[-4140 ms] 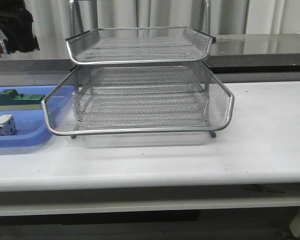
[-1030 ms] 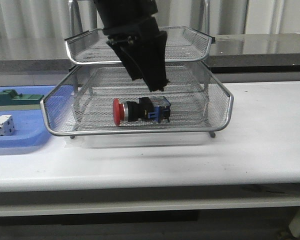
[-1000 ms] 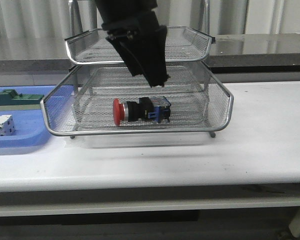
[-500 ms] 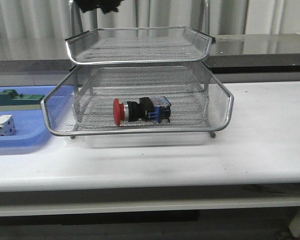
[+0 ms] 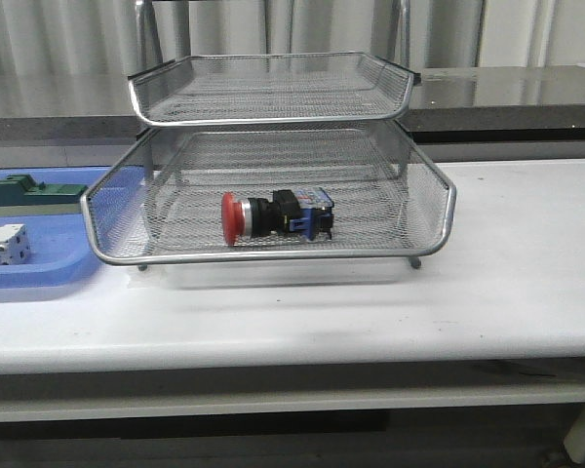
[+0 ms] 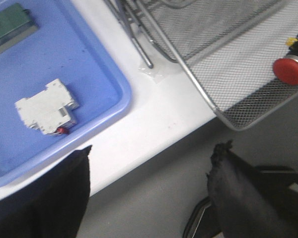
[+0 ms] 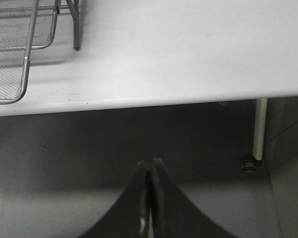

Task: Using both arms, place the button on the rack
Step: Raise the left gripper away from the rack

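Red-headed, the small push-button switch [image 5: 276,215] lay on its side in the silver wire-mesh rack's [image 5: 273,255] lower tier. The dark arm above it a second earlier had gone, so placement looked complete. Left gripper [image 6: 149,193] jaws gaped empty; right gripper [image 7: 150,171] jaws were pressed together.

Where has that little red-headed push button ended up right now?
In the front view, the red-headed push button lies on its side in the lower visible tier of the silver wire-mesh rack, near its front rim, red head pointing left toward the blue plastic tray.
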`<control>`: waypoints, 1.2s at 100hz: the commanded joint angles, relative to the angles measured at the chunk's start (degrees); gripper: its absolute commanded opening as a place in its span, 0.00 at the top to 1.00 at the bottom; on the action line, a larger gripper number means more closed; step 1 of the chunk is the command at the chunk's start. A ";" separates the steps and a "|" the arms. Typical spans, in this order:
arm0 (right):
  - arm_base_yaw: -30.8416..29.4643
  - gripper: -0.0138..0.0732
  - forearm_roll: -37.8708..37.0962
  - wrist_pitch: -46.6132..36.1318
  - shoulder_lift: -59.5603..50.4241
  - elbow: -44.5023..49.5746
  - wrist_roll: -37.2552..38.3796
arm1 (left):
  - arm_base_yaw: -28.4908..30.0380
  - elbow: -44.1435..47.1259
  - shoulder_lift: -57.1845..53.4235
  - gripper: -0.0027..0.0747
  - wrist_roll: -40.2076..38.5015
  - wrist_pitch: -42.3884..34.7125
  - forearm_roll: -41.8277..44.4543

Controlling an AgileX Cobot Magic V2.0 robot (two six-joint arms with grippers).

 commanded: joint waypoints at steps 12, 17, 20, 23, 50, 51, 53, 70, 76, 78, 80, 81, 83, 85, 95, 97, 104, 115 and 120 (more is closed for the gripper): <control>-0.25 0.92 -1.18 -2.92 0.23 -1.35 -0.09 | 5.23 10.13 -12.89 0.35 -0.55 -14.34 -5.02; -0.25 0.92 -1.18 -2.92 0.23 -1.35 -0.09 | 5.48 13.34 -16.00 0.35 -0.55 -17.70 -5.37; -0.25 0.92 -1.18 -2.92 0.23 -1.35 -0.09 | 5.48 15.64 -18.11 0.35 -0.55 -20.17 -5.52; -0.25 0.92 -1.18 -2.92 0.23 -1.35 -0.09 | 5.48 17.47 -19.83 0.35 -0.55 -22.06 -5.63; -0.25 0.92 -1.18 -2.92 0.23 -1.35 -0.09 | 5.48 35.44 -34.72 0.35 -0.55 -36.76 -8.64; -0.25 0.92 -1.18 -2.92 0.23 -1.35 -0.09 | 5.48 35.88 -35.08 0.35 -0.55 -37.07 -8.57; -0.25 0.92 -1.18 -2.92 0.23 -1.35 -0.09 | 5.48 37.20 -36.15 0.35 -0.55 -37.96 -8.82; -0.25 0.92 -1.18 -2.92 0.23 -1.35 -0.09 | 5.48 46.32 -44.72 0.35 -0.55 -44.96 -10.22; -0.25 0.92 -1.18 -2.92 0.23 -1.35 -0.09 | 5.48 48.96 -47.70 0.35 -0.55 -46.98 -10.22; -0.25 0.92 -1.18 -2.92 0.23 -1.35 -0.09 | 5.48 49.48 -48.35 0.35 -0.55 -47.47 -10.22; -0.25 0.92 -1.18 -2.92 0.23 -1.35 -0.09 | 5.48 50.22 -49.29 0.35 -0.55 -47.79 -10.22; -0.25 0.92 -1.18 -2.92 0.23 -1.35 -0.09 | 5.48 50.67 -49.89 0.35 -0.55 -47.95 -10.22; -0.25 0.92 -1.18 -2.92 0.23 -1.35 -0.09 | 5.48 51.28 -50.74 0.35 -0.55 -48.22 -10.22; -0.25 0.92 -1.18 -2.92 0.23 -1.35 -0.09 | 5.48 51.65 -51.26 0.35 -0.55 -48.39 -10.22; -0.25 0.92 -1.18 -2.92 0.23 -1.35 -0.09 | 5.48 53.61 -54.40 0.35 -0.55 -48.68 -10.61; -0.25 0.92 -1.18 -2.92 0.23 -1.35 -0.09 | 5.48 53.73 -54.67 0.35 -0.55 -48.68 -10.72; -0.25 0.92 -1.18 -2.92 0.23 -1.35 -0.09 | 5.48 53.89 -55.52 0.35 -0.55 -48.82 -12.15; -0.25 0.92 -1.18 -2.92 0.23 -1.35 -0.09 | 5.48 53.89 -55.66 0.35 -0.55 -49.20 -12.31; -0.25 0.92 -1.18 -2.92 0.23 -1.35 -0.09 | 5.48 53.89 -55.66 0.36 -0.55 -49.46 -12.31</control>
